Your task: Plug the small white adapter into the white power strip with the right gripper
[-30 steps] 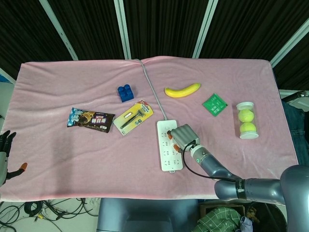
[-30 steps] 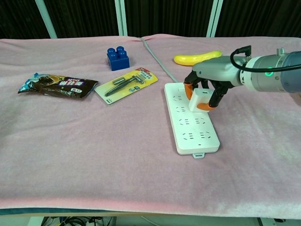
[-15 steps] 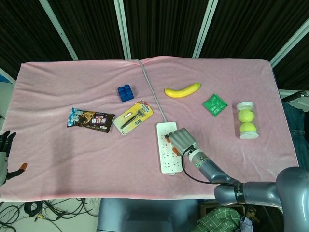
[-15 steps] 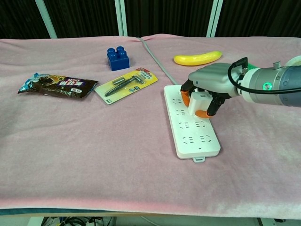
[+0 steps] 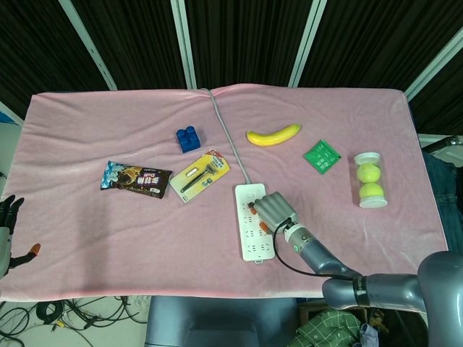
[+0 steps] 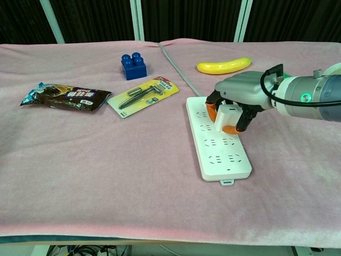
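adapter [image 6: 227, 114]: small white block, upright, held in the fingers of the right hand [image 6: 237, 98], pressed down onto the strip's upper-middle sockets (how far the prongs are in is hidden by the fingers)
power strip [image 6: 218, 146]: long white bar with several rows of sockets, lying flat on the pink cloth, long axis running away from the robot; grey cord leaves its far end
strip in head view [image 5: 249, 235]: right hand [image 5: 275, 211] covers its right-hand edge

Snack wrapper [image 6: 65, 96] and razor card [image 6: 143, 95] print — too blurred to read
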